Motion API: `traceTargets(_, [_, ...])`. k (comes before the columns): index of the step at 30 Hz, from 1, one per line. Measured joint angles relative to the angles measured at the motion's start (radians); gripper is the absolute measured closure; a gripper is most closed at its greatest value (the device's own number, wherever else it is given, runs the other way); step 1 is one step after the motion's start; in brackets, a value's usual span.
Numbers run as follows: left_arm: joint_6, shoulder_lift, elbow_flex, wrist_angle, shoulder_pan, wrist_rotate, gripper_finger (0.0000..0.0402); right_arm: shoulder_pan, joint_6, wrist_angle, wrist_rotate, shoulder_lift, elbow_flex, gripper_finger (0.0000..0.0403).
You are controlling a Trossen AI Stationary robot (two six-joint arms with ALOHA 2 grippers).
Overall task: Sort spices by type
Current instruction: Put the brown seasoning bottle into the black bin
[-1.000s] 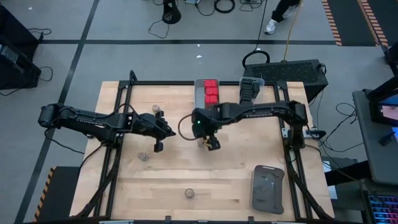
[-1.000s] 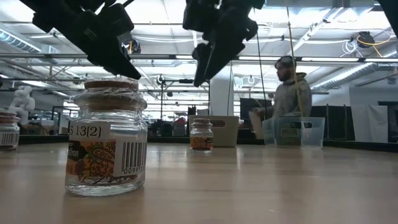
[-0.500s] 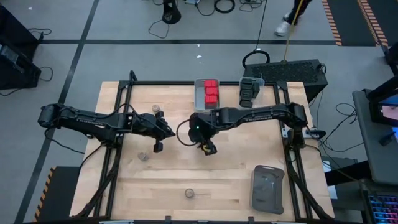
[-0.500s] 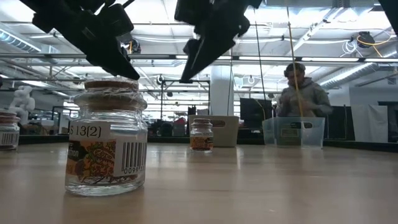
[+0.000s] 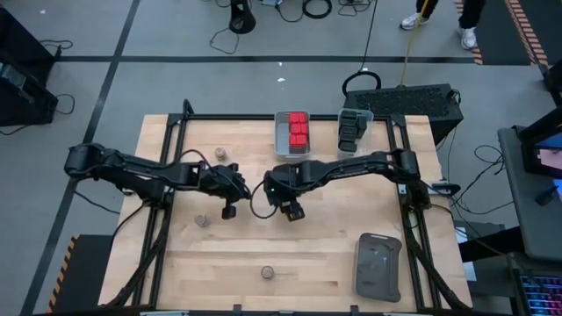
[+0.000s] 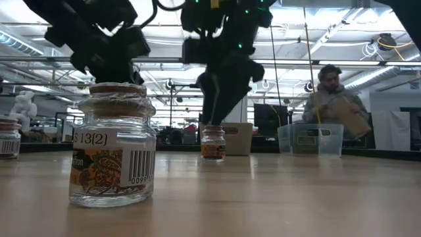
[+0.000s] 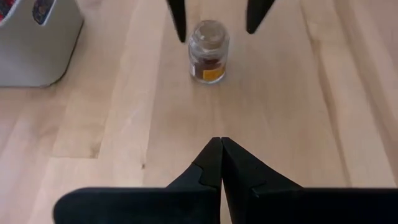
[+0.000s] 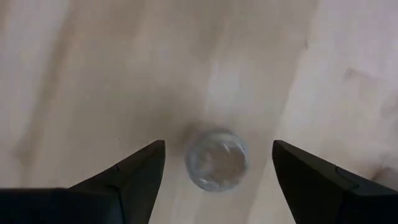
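A small round jar (image 8: 216, 158) with a tan top and orange label (image 7: 209, 59) stands on its base mid-table. My right gripper (image 8: 217, 171) hangs open over it, one finger on each side of the lid and clear of it; in the high view this gripper (image 5: 291, 211) hides the jar. In the low view the jar (image 6: 212, 143) stands right under that gripper (image 6: 212, 112). My left gripper (image 7: 221, 149) is shut and empty, left of the jar and pointing at it (image 5: 230, 211). Three more such jars stand apart (image 5: 222, 154), (image 5: 202, 220), (image 5: 266, 273).
A grey bin (image 5: 281, 140) with red-capped containers and a clear bin (image 5: 353, 130) with dark ones stand at the far edge. A flat dark grey tray (image 5: 378, 268) lies near right. A person (image 6: 332, 99) stands beyond the table. Bare wood lies between the jars.
My right gripper has come down over the mid-table jar, its fingers staying open. My left gripper has sunk and reached slightly toward the jar, staying shut. The jars have kept their places.
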Motion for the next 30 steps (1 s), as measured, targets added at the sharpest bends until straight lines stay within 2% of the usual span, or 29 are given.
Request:
traceTargets(3, [0.0,0.034,0.0,0.042,0.001,-0.007,0.0392,-0.003,0.0,0.001,0.022,0.0,-0.02,0.0124])
traceTargets(15, [0.0,0.045,0.0,0.038,0.001,-0.009,0.0392,-0.009,-0.005,0.093,0.016,-0.001,-0.102,0.0124])
traceTargets(30, [0.008,0.045,0.0,0.04,0.002,-0.023,0.0392,-0.011,-0.003,0.131,0.016,0.0,-0.105,0.0124])
